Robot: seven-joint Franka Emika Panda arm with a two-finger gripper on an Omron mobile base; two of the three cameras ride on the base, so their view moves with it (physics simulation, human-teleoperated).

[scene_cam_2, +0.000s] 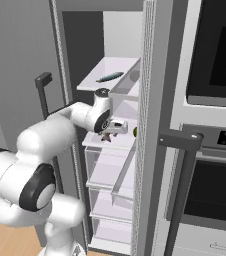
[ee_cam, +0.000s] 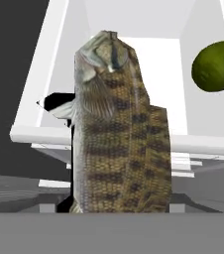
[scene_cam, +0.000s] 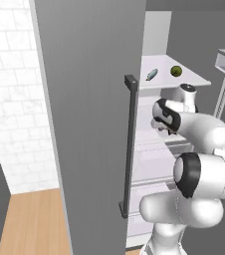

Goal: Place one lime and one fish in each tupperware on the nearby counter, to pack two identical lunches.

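Note:
My gripper (ee_cam: 113, 208) reaches into the open fridge and is shut on the dark brown-olive fish (ee_cam: 116, 134), which stands up between the fingertips in the hand view. A lime (ee_cam: 215, 66) lies just to its right on the white shelf (ee_cam: 44, 131). In the right base view the gripper (scene_cam_2: 110, 132) is at the middle shelf, with that lime (scene_cam_2: 135, 131) beside it. On the shelf above lie the pale silvery fish (scene_cam: 152, 74) and a second lime (scene_cam: 176, 71). The tupperware and the counter are out of view.
The grey fridge door (scene_cam: 89, 124) with its dark handle (scene_cam: 129, 144) stands open on the left. Another door (scene_cam_2: 152, 125) with shelf bins flanks the right. Clear drawers (scene_cam_2: 110, 175) sit below the gripper. A wall oven (scene_cam_2: 215, 150) is further right.

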